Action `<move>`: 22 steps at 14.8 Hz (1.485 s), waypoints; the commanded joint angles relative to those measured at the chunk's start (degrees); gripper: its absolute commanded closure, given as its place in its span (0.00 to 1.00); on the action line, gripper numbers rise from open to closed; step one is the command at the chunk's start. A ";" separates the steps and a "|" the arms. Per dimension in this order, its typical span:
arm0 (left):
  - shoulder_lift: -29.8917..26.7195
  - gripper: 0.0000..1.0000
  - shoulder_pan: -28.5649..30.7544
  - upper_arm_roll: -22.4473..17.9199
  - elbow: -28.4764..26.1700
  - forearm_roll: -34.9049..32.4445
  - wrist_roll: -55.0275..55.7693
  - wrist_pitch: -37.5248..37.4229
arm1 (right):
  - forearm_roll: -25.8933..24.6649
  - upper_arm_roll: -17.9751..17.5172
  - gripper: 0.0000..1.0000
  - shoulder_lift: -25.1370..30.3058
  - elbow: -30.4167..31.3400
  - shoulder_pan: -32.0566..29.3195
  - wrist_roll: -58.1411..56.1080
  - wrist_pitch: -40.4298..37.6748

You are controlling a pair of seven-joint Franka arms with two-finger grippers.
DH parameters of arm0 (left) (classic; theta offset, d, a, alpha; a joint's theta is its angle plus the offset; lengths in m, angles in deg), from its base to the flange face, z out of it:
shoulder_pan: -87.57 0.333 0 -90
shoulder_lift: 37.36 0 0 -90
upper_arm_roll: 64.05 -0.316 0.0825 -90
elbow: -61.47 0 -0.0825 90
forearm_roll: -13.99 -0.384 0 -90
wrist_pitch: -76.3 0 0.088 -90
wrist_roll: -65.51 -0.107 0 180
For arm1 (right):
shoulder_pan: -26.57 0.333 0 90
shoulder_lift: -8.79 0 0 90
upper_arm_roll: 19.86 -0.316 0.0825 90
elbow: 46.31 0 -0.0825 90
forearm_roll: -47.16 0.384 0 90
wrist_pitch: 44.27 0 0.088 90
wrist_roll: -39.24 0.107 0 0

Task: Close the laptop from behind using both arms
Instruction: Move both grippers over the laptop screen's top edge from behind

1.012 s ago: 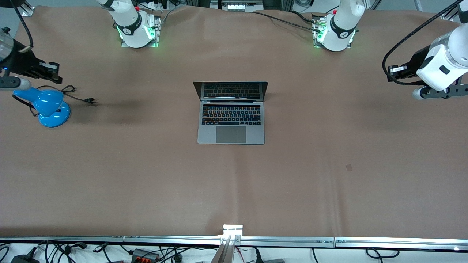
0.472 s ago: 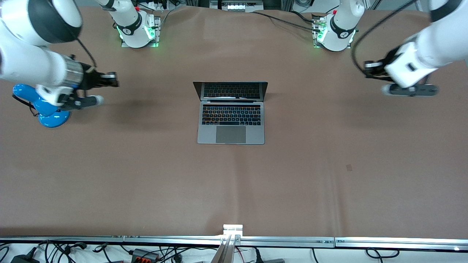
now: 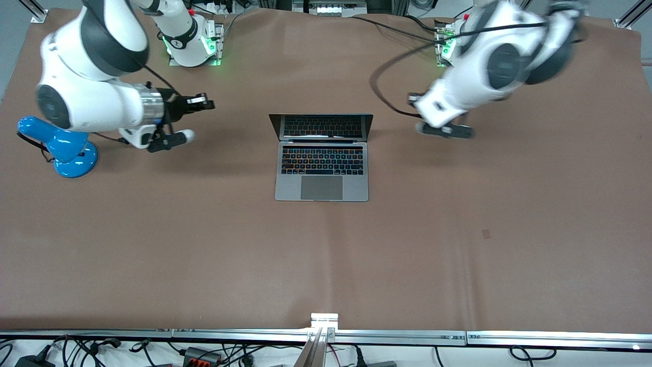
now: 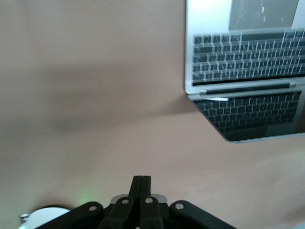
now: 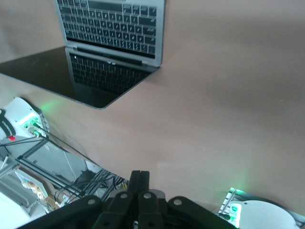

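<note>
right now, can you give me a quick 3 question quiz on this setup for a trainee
1. True or false: the laptop is already closed.
2. Multiple choice: the blue lamp stands toward A) the right arm's end of the table, B) the left arm's end, C) on the laptop.
3. Fill in: the left gripper and right gripper both have their fingers ____.

Key
1. False: the lid is up, the keyboard showing.
2. A.
3. Shut; neither touches the laptop, one at each side of it.
</note>
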 commanded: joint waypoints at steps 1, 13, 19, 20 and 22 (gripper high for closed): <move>-2.26 1.00 0.91 3.60 -5.84 1.91 0.91 5.08 | 1.52 0.52 1.00 1.85 5.50 5.60 -0.58 5.67; 2.31 1.00 0.03 12.30 -10.59 10.79 6.70 21.25 | 8.63 0.61 1.00 1.25 16.24 21.08 0.74 26.06; 6.26 1.00 0.47 12.40 -9.19 10.79 8.04 27.32 | 8.46 0.61 1.00 -2.28 15.54 22.93 0.74 36.18; 7.66 1.00 0.73 12.22 -7.62 10.62 8.04 27.51 | 8.46 0.61 1.00 -2.28 15.45 22.85 0.74 37.15; 10.12 1.00 0.73 11.61 -4.63 10.44 8.04 27.86 | 8.46 0.78 1.00 -2.19 15.28 22.32 0.74 39.25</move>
